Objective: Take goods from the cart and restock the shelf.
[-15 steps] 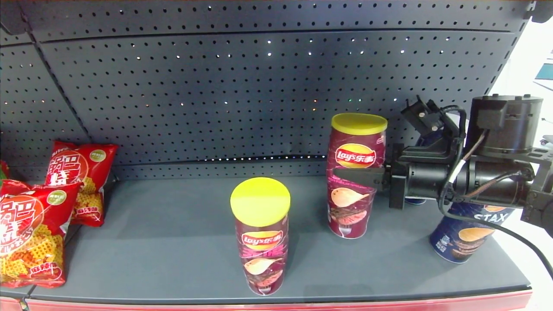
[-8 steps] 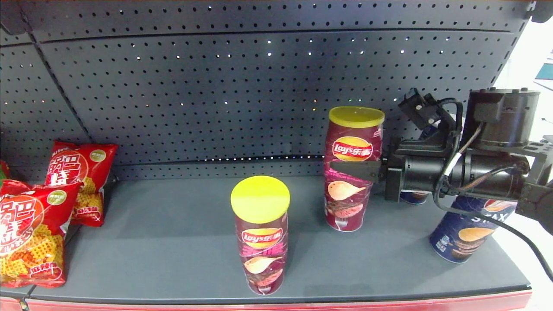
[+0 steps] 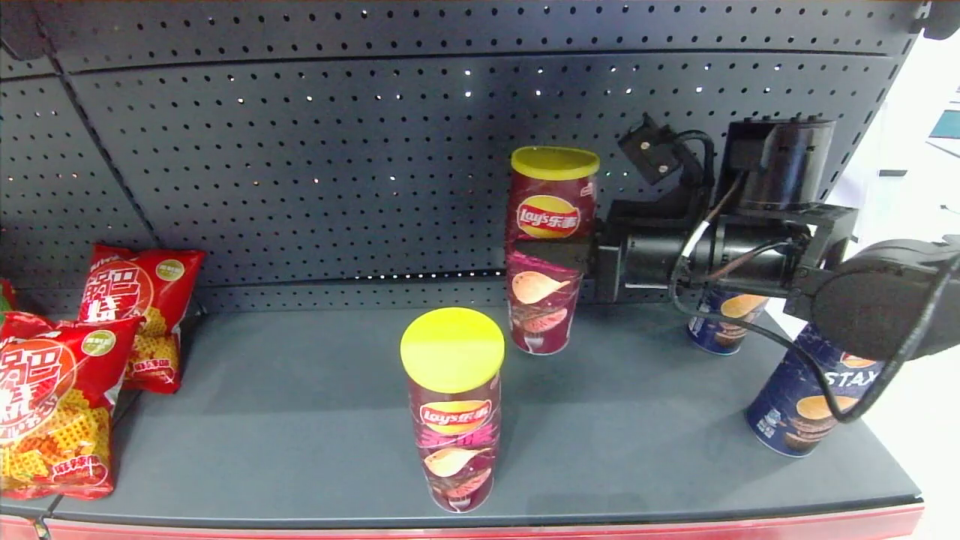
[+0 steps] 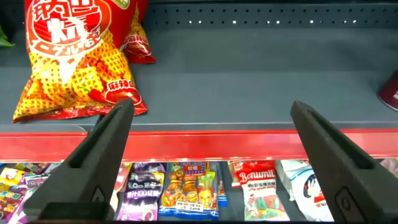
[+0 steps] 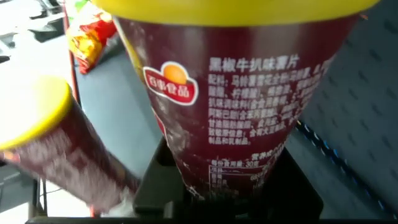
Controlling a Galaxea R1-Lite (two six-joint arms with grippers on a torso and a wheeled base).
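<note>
Right end effector (image 3: 550, 255) clamps can (image 3: 552, 216) mid-body, upright. Judged light, stiff, slick-walled, crushable under hard squeeze; mid-height hold suits. Left end effector (image 4: 211, 109): jaws apart.

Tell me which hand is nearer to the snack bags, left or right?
Left. The left hand is open before the shelf edge, facing the snack bags. The right hand holds a can farther along the shelf.

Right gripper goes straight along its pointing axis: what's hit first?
Likely nothing soon: beyond held can, right gripper faces open shelf; front can sits farther forward. Eventually red snack bags, depth unclear.
</note>
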